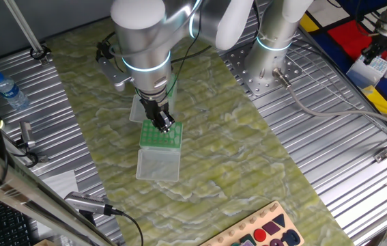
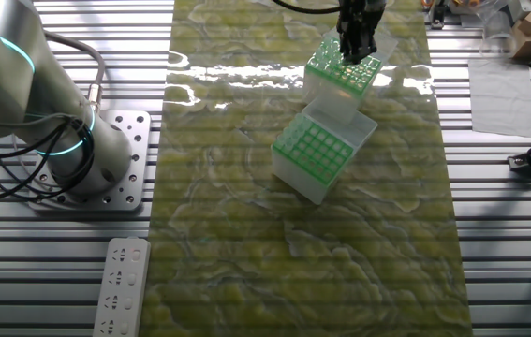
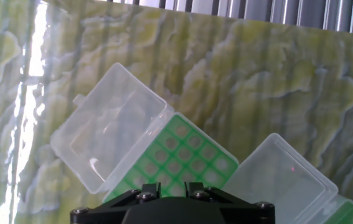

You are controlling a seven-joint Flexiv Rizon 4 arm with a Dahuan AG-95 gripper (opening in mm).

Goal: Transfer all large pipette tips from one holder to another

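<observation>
In one fixed view the gripper (image 1: 164, 124) hangs straight down from the arm (image 1: 142, 41) onto the top edge of a green-topped box (image 1: 160, 135), whose clear lid (image 1: 158, 164) lies open toward the camera on the marbled green mat (image 1: 248, 157); a second clear box or lid shows just behind the wrist, mostly hidden. The fingertips are too small here to judge their gap. The risk I read is a descent slightly off a hole, which would press on the green rack and tip or push the light box. In the other fixed view the gripper (image 2: 357, 39) stands over the far holder (image 2: 342, 73), touching or just above its grid, while the near holder (image 2: 318, 156) sits apart with its 1 lid tilted behind it. I cannot see any large pipette tips between the jaws or standing in either grid; they are too slim and pale at this size, so a tip could also be dropped or missed unnoticed. In the hand view, 2 green racks appear, one rack (image 3: 176, 155) centred just ahead of the gripper body, its open lid (image 3: 109, 129) to the left, and another lid (image 3: 285, 171) at right. The fingertips show at the bottom edge, a small gap between them, but whether the jaws are holding anything cannot be told.
</observation>
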